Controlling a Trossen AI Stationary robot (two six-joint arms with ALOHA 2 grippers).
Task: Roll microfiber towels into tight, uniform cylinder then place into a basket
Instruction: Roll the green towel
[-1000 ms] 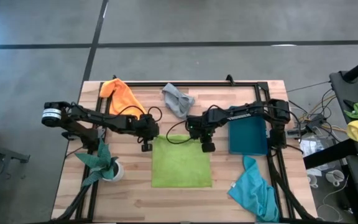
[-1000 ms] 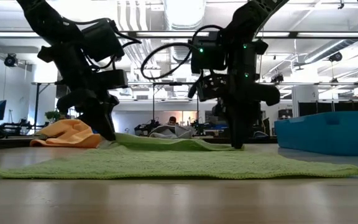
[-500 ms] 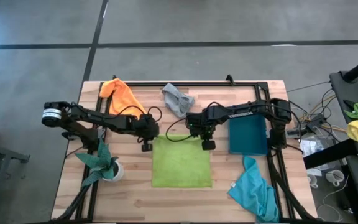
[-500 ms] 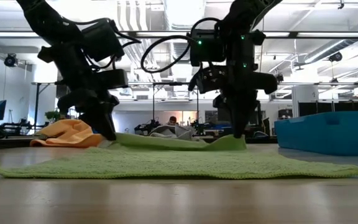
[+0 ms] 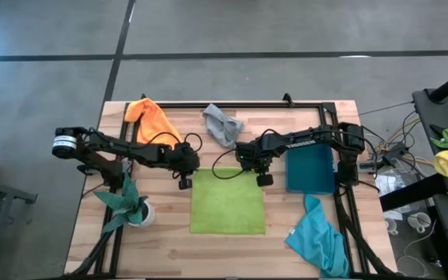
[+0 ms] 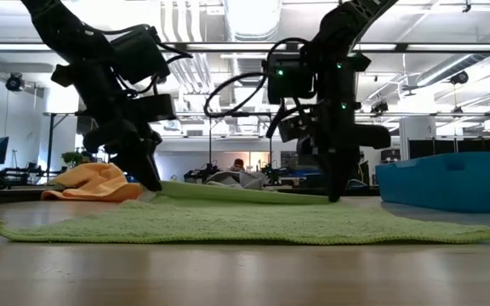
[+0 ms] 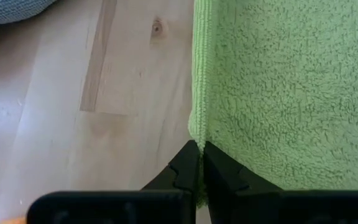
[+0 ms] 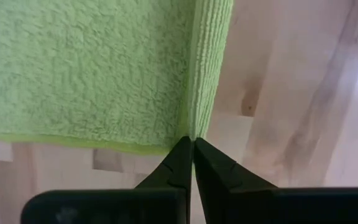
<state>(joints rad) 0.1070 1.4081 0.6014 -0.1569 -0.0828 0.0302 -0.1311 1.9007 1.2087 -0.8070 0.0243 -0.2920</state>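
The lime green towel (image 5: 226,202) lies spread flat on the table's middle. My left gripper (image 5: 183,183) is shut on its far left corner. My right gripper (image 5: 264,180) is shut on its far right corner. In the low view the far edge (image 6: 236,194) runs a little above the table between the two grippers, while the rest of the towel (image 6: 245,225) lies flat. The teal basket (image 5: 311,169) stands just right of my right gripper. The orange towel (image 5: 152,118), the grey towel (image 5: 222,124) and the turquoise towel (image 5: 321,237) lie crumpled around the table. My left gripper pinches the towel's hemmed edge at the far left corner (image 7: 197,132) between its two fingers, coming from above and pointing down. The corner is raised a little; the rest lies on the table. My right gripper pinches the far right corner (image 8: 194,127) between its two fingers, from above, pointing down. The hem is folded up beside the fingertips. The corner is raised slightly off the wood.
A dark green plant in a white pot (image 5: 129,204) stands at the near left, close to my left arm. The basket (image 6: 449,180) shows at the right in the low view. Bare wood lies on the near side of the green towel.
My right gripper has gone a little toward the table's right edge with the towel's far right corner. That corner, humped up half a second ago, now sits lower, and the far edge runs straighter between the grippers. My left gripper has kept still.
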